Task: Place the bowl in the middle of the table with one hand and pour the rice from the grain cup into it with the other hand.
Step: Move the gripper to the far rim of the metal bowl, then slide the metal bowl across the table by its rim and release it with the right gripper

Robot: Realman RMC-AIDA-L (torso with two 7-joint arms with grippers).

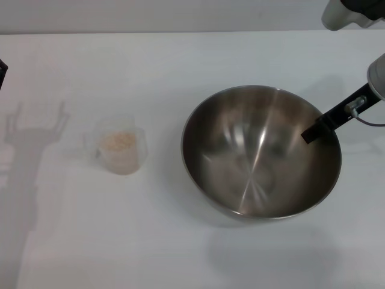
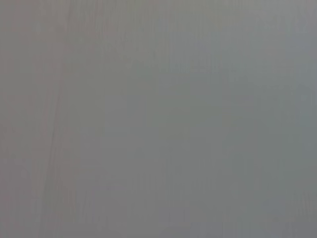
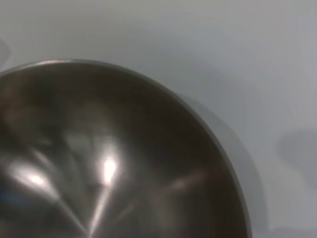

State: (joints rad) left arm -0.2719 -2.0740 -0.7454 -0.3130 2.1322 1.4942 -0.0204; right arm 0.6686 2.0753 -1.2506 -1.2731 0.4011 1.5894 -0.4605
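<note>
The steel bowl [image 1: 261, 152] stands on the white table [image 1: 180, 60], right of the middle, and is empty. It fills the lower left of the right wrist view [image 3: 99, 163]. My right gripper [image 1: 317, 130] comes in from the right and is closing on the bowl's right rim. One black finger [image 1: 328, 122] lies inside the rim; the other is hidden outside it. The clear grain cup [image 1: 121, 147] stands upright to the left of the bowl, with pale rice [image 1: 118, 142] in it. My left gripper is out of view; only its shadow [image 1: 33, 126] falls on the table left of the cup.
The left wrist view shows only a blank grey surface [image 2: 158, 119]. The table's far edge [image 1: 180, 31] runs along the back. A gap of bare table lies between cup and bowl.
</note>
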